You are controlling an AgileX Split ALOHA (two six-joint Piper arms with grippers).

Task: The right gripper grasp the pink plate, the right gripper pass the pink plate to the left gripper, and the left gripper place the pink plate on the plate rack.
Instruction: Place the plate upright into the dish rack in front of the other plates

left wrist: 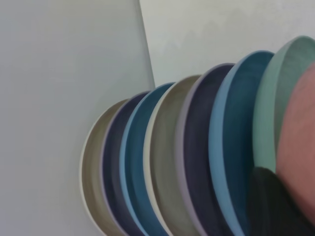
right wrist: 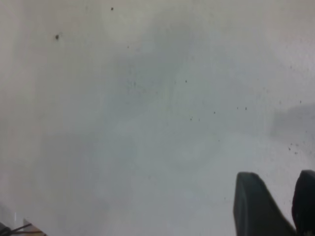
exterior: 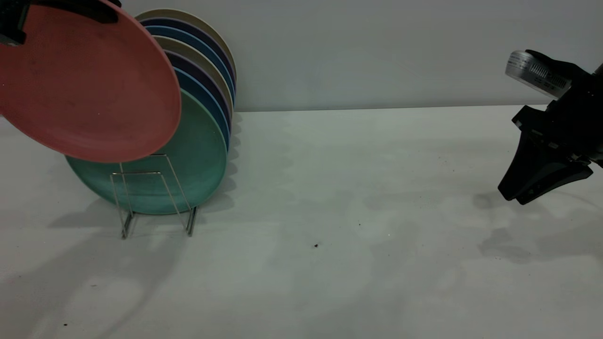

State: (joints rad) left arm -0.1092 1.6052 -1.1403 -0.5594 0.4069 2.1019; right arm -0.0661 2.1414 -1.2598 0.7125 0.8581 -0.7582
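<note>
Exterior view: left hand [exterior: 61,12] holds pink plate [exterior: 85,84] above plate rack [exterior: 155,197].

The right gripper [exterior: 516,195] has black wedge-shaped tapering jaws, a bulky black body, and a silver ribbed box [exterior: 537,74] above it.

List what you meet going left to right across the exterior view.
left gripper holding the pink plate → plate rack with the green plate and the stacked plates behind it → bare table → right gripper
</note>
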